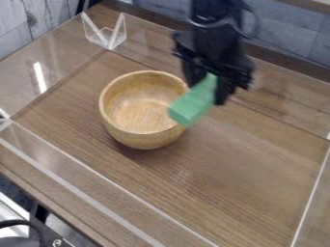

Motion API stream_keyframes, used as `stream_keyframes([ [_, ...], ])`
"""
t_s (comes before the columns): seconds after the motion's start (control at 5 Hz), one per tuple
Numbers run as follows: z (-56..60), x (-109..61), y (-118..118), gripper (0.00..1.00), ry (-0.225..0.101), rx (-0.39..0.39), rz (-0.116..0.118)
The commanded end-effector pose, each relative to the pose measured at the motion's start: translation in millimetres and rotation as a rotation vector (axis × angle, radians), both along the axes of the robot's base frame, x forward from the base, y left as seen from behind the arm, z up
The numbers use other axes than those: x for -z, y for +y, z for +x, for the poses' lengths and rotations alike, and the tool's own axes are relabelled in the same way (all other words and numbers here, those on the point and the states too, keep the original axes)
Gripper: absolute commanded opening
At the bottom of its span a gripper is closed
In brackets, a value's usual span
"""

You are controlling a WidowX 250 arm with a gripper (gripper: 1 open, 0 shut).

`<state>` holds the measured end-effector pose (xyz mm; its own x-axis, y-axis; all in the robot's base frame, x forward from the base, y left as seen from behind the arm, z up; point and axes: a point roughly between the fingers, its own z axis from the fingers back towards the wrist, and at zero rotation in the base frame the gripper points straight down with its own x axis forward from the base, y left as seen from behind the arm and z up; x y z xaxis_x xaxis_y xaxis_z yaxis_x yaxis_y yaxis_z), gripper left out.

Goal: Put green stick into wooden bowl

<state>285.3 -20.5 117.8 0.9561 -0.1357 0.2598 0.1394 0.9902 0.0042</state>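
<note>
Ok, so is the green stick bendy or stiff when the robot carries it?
The green stick is probably stiff, since it hangs at a slant with straight edges and no sag. It looks flat and slim, so it's likely fairly light. With those flat sides, it probably wouldn't roll much if it dropped into the bowl.

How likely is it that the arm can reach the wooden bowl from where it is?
Probably yes: the gripper and green stick are right by the bowl, nothing visibly blocking.

One elevated camera faces obliquely down across the tabletop.
</note>
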Motion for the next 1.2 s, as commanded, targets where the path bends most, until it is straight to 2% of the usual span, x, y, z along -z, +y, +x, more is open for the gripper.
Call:
stream_keyframes([
  [0.0,-8.3,-8.4,31.6,0.00,-0.022,0.027,0.007],
  [0.2,-15.5,7.7,62.0,0.00,-0.013,0.045,0.010],
  [0.4,-17.5,27.3,81.2,0.00,-0.003,0.031,0.012],
  [0.6,-17.1,51.1,79.0,0.00,0.016,-0.064,0.012],
  [0.8,-15.6,66.7,69.5,0.00,0.023,-0.137,0.011],
  [1.0,-14.8,62.6,67.4,0.00,0.025,-0.227,0.005],
])
